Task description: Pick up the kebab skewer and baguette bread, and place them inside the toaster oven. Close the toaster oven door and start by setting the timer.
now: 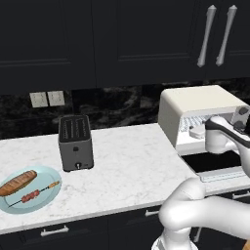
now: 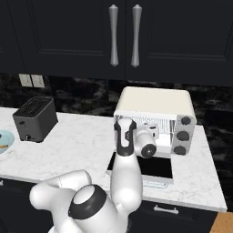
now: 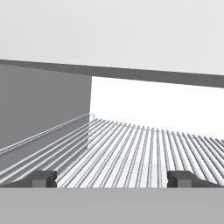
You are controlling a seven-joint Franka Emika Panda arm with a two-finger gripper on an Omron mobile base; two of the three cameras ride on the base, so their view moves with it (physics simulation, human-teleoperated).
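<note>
The baguette bread (image 1: 18, 182) and the kebab skewer (image 1: 35, 194) lie side by side on a pale blue plate (image 1: 49, 172) at the counter's left end. The cream toaster oven (image 1: 195, 100) (image 2: 152, 100) stands at the right. Its door (image 1: 215, 163) (image 2: 150, 166) is folded down flat. My arm reaches into the oven's mouth, far from the plate. In the hand view my gripper (image 3: 113, 179) is open just above the wire rack (image 3: 144, 148), with nothing between its fingers.
A dark grey slot toaster (image 1: 75, 141) (image 2: 35, 118) stands on the white marble counter between the plate and the oven. Three round knobs (image 2: 185, 121) line the oven's right side. Dark cabinets hang above, with wall sockets (image 1: 47, 99) behind.
</note>
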